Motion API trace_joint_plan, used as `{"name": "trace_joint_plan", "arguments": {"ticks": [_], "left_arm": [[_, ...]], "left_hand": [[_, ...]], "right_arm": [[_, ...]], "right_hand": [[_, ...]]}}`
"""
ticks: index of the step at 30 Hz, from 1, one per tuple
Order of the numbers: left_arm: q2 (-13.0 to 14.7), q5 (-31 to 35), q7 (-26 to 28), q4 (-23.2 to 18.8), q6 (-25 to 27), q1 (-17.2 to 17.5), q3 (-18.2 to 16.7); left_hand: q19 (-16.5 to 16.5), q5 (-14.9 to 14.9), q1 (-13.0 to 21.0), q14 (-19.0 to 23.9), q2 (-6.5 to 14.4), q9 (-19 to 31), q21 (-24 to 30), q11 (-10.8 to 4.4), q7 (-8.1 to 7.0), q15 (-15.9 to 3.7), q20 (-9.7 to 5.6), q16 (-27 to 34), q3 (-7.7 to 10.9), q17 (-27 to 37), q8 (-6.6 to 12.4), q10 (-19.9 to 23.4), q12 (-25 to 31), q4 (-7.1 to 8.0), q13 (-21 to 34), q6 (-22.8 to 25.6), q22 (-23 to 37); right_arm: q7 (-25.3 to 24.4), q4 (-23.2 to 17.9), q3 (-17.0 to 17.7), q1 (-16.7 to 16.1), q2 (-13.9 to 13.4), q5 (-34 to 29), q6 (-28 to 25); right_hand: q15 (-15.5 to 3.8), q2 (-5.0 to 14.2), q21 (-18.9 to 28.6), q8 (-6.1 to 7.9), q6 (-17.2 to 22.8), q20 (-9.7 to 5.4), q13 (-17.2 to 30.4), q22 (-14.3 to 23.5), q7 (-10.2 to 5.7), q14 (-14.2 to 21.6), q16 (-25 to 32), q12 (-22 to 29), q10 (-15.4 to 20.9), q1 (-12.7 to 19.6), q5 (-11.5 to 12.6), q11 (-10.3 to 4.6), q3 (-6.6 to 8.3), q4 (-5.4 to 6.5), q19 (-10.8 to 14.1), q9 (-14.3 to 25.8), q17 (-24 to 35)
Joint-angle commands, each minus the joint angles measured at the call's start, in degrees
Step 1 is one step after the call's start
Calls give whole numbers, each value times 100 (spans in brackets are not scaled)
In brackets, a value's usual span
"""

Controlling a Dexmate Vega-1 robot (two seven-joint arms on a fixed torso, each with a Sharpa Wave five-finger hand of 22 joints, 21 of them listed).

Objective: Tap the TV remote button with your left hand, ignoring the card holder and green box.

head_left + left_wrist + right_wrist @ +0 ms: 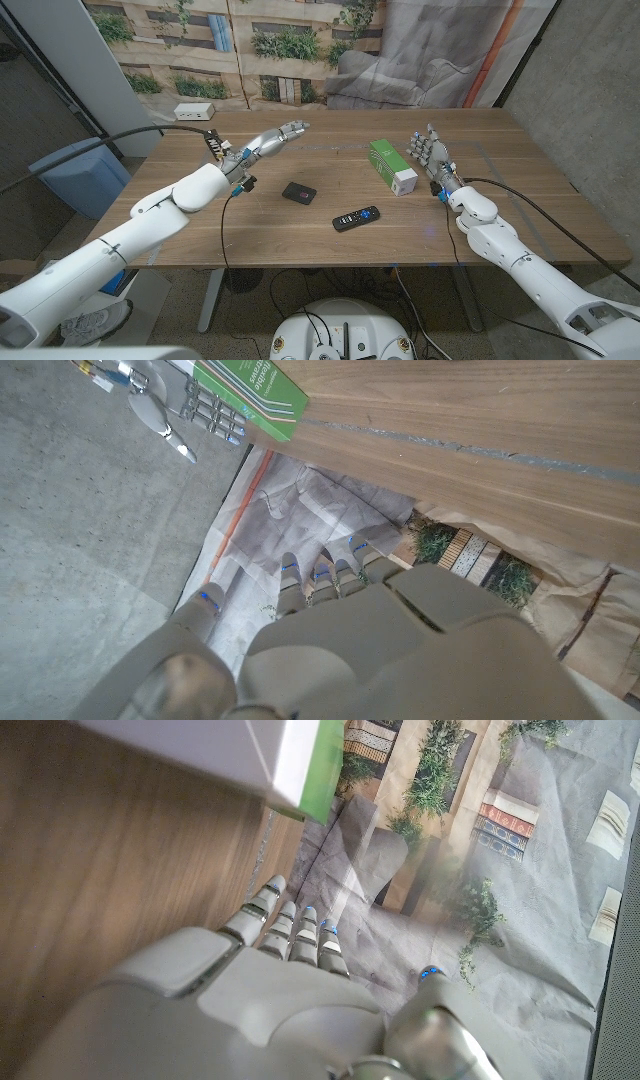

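Your left hand hangs above the back middle of the table, fingers stretched out and apart, holding nothing. The card holder lies closed, so you can't see inside. The TV remote sits near the front edge, buttons too small to read. The green box is closed. Your right hand stands upright beside it, fingers apart, empty.

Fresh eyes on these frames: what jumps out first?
The robot's left hand, fingers stretched out, held above the wooden table, away from the black TV remote lying near the front edge. Next, the green-and-white box close beside the upright right hand, and the small black card holder mid-table.
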Motion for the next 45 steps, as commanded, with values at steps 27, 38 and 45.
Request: {"name": "trace_joint_plan", "arguments": {"ticks": [27, 38, 45], "left_arm": [[-460, 2361, -1480, 879, -1725, -1800, 1178], [-800, 2480, -1904, 1392, -2183, -2236, 1523], [-1107, 2468, -2152, 1876, -2331, -2533, 1767]], "left_hand": [[-328, 49, -183, -353, 436, 12, -20, -171, -582, -297, -539, -39, -360, 51, 47, -145, -37, 255, 15, 748, 49], [-604, 58, -200, -603, 452, 13, -51, -169, -571, -244, -556, -56, -522, 62, -11, -354, -68, 275, 19, 758, 61], [-814, 61, -208, -758, 467, 14, -62, -156, -560, -259, -469, -54, -631, 68, -23, -487, -70, 284, 22, 788, 70]], "right_arm": [[143, 301, 164, -233, -80, 144, 275], [243, 504, 175, -190, -57, 153, 385], [328, 648, 190, -148, -29, 175, 481]], "right_hand": [[33, 32, 13, 14, 66, -4, 13, 24, -35, -71, -3, 5, 17, 19, 43, 16, 91, -34, -72, 8, -88], [37, 49, 6, 10, 63, -1, 12, 25, -42, -113, -10, -1, -10, 25, 48, 21, 111, -45, -113, 8, -117], [43, 57, 6, 5, 53, -2, 12, 25, -43, -126, -10, -7, -33, 28, 50, 20, 120, -49, -126, 7, -130]]}}
